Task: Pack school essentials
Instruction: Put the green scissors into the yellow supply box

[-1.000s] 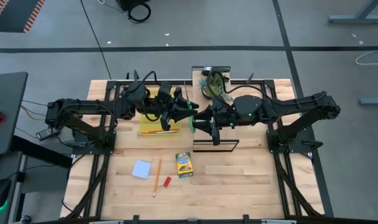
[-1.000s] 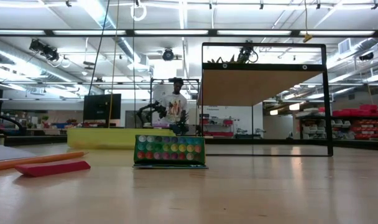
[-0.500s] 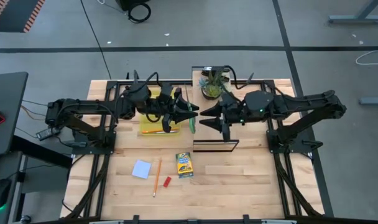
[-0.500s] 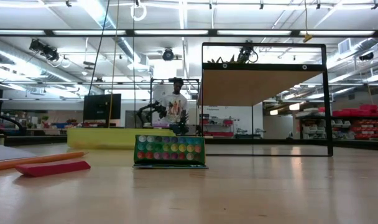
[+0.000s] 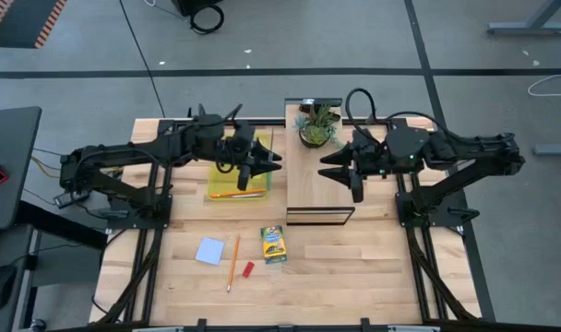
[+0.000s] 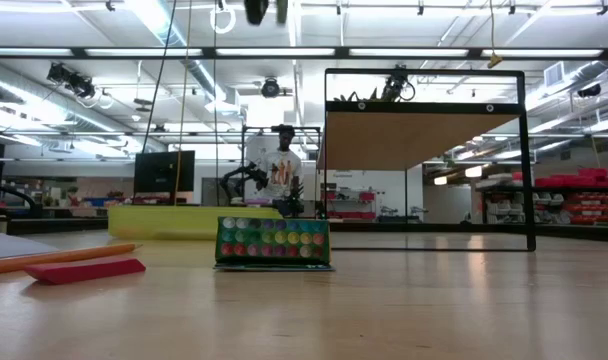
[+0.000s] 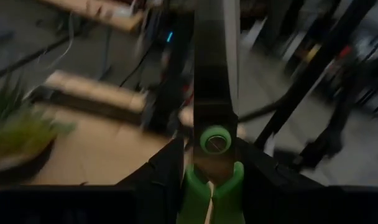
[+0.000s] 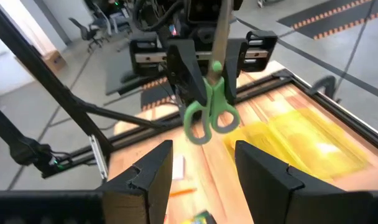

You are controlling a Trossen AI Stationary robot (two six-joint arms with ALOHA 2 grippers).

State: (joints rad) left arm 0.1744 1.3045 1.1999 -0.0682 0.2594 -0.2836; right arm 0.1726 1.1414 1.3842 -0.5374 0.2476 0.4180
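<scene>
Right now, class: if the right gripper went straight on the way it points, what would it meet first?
Probably the green-handled scissors hanging from the left gripper; the open right gripper faces them, though depth is unclear.

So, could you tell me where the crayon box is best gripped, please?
Grip the crayon box across its two long sides, coming straight down from above. It lies flat on the table with both long sides free; the pencil lies apart beside it. The right gripper is open and empty; the left gripper holds the scissors.

The left gripper (image 5: pixel 268 163) hovers over the yellow case (image 5: pixel 236 175). The right gripper (image 5: pixel 328 169) hangs over the wooden board (image 5: pixel 310 189), facing it.
</scene>
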